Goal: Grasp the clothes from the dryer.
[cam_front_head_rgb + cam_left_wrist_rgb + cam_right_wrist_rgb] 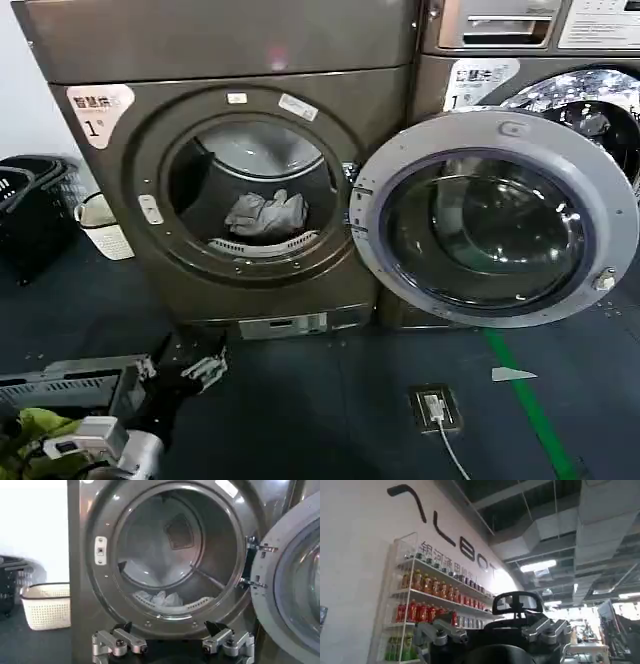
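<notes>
The dryer is bronze-brown with a white "1" sticker, and its round door hangs open to the right. The clothes, a small pale grey-white bundle, lie at the front of the drum floor. My left gripper is low in front of the dryer, below the porthole and well short of it. In the left wrist view that gripper is open with nothing between its fingers, facing the drum mouth, the clothes beyond it. My right gripper stands open and empty, pointing up at a wall of shelves.
A white perforated basket and a black basket stand left of the dryer. A second machine is behind the open door. A floor socket with a cable and a green floor line lie at the right.
</notes>
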